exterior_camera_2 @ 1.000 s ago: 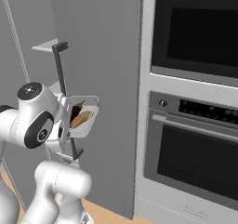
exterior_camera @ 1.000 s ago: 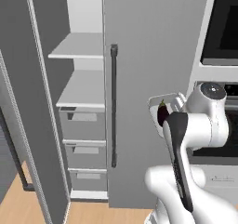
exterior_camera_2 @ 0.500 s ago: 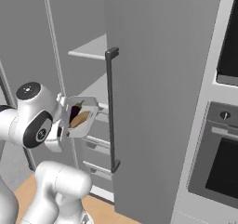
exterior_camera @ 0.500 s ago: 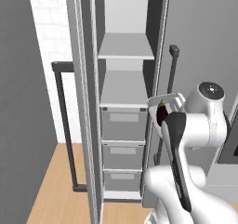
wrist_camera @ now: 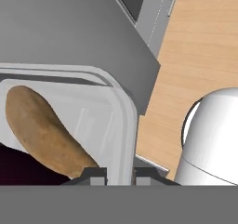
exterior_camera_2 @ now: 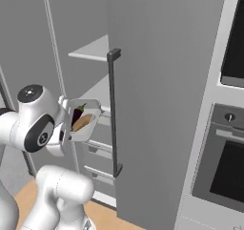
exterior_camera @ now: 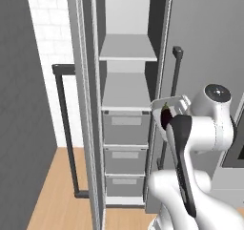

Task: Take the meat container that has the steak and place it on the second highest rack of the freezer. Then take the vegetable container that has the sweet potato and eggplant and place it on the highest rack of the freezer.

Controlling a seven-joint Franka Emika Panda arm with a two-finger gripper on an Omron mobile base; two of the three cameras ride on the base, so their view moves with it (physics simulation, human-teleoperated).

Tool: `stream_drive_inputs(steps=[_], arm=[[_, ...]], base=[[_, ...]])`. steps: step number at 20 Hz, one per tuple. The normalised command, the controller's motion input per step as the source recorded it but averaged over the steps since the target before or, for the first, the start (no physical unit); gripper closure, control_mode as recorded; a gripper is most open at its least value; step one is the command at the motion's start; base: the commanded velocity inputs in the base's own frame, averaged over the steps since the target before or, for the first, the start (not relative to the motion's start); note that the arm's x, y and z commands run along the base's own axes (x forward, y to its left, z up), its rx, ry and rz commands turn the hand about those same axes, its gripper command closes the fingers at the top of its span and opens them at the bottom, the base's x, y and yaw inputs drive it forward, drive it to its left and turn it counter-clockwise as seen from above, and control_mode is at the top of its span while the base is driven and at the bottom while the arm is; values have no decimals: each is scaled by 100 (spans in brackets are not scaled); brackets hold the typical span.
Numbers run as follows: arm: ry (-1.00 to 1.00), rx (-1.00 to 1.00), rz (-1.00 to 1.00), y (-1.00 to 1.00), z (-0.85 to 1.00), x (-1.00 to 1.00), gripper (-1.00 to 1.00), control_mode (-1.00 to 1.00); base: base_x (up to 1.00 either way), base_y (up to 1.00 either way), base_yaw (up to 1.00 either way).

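1. Two dark tips of the tool (wrist_camera: 120, 173) are pinched on the rim of the vegetable container (wrist_camera: 122, 121), holding it up beside the arm's upper joint.
2. Inside the clear container lie the sweet potato (wrist_camera: 44, 132) and the dark eggplant (exterior_camera: 165, 116); it sits tilted, so I would keep wrist turns slow to stop them sliding out.
3. Ahead, the freezer (exterior_camera: 127, 105) stands open, and the highest rack (exterior_camera: 127, 48) is about level with the container.
4. Raising the load first, then pushing straight in over that board, looks safest.
5. Watch the dark bar handle (exterior_camera_2: 114, 112) of the neighbouring grey door, which is near the container.
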Motion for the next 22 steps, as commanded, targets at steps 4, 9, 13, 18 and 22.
stream_drive_inputs(steps=[4,9,13,18,22], arm=[[0,0,0,0,0,0,100,100],[0,0,0,0,0,0,100,100],[0,0,0,0,0,0,100,100],[0,0,0,0,0,0,100,100],[0,0,0,0,0,0,100,100]], base=[[24,39,-15],[7,43,-24],[9,18,-20],[34,23,-8],[57,36,0]])
